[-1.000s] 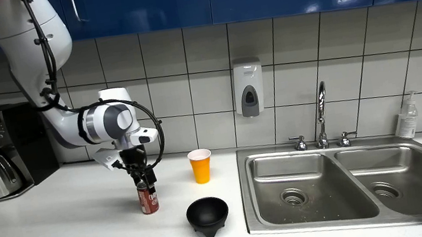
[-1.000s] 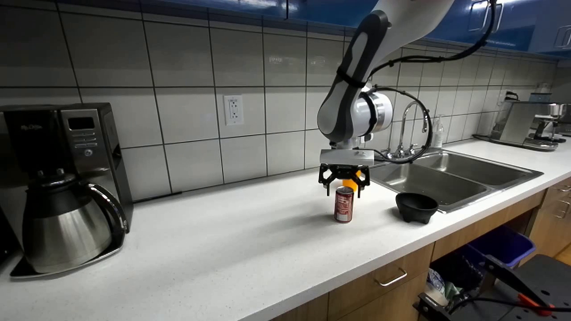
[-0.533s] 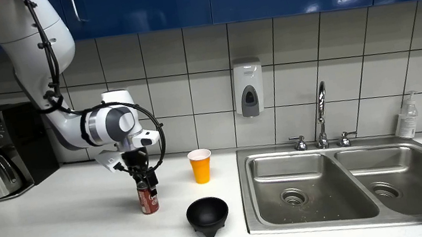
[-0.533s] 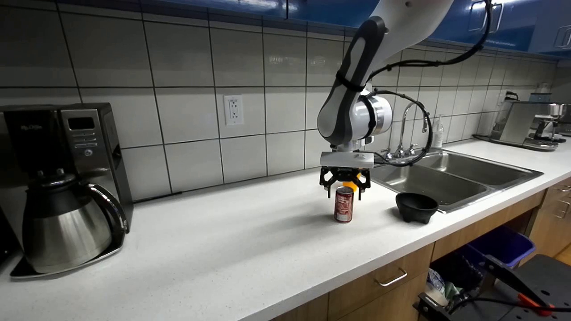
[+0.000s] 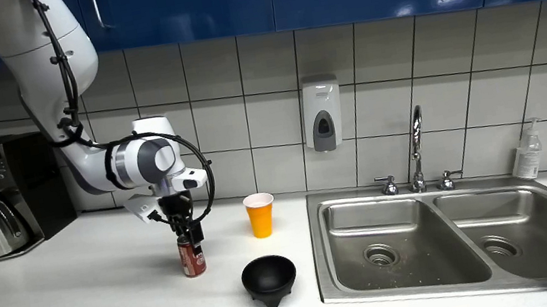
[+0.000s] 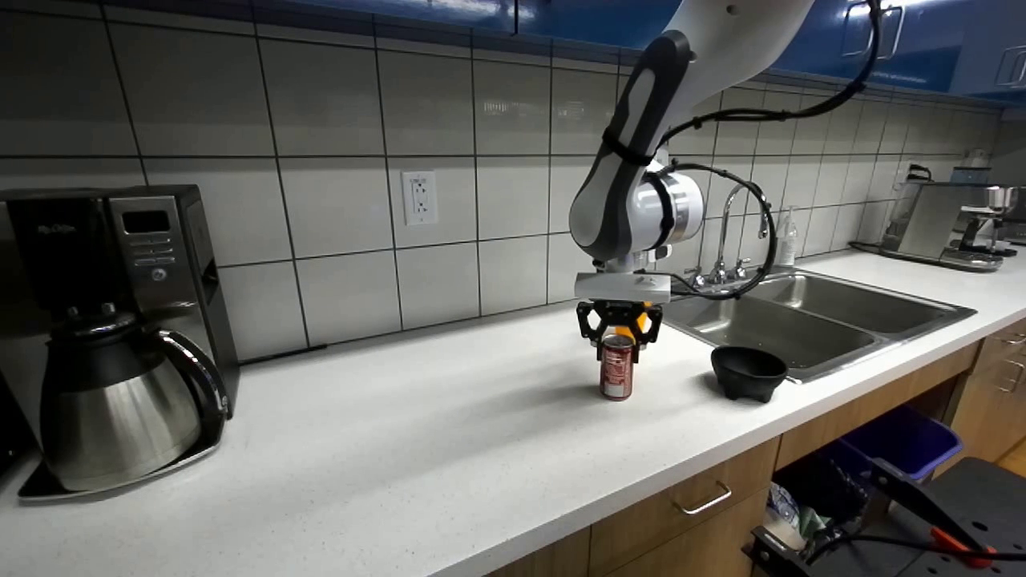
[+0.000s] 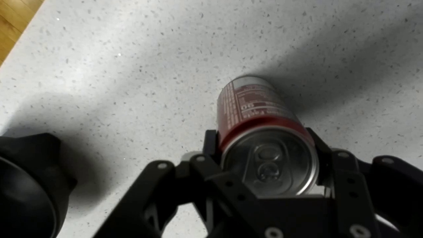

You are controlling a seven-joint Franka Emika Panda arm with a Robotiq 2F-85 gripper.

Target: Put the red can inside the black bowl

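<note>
White speckled countertop: ran beneath the black gripper
Red cylindrical can: stood upright between its fingertips
Round black bowl: sat near the gripper
Orange white-rimmed cup: stood near it
Black-and-steel coffee maker: stood well apart

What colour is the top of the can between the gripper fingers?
Silvery grey; the top of the red can shows best in the wrist view.

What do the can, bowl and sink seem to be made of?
The can: metal, likely aluminium, printed red, its bare top shiny. The bowl: smooth black with soft sheen, perhaps plastic or ceramic; unclear which. The sink: likely stainless steel, grey with soft metallic reflections.
</note>
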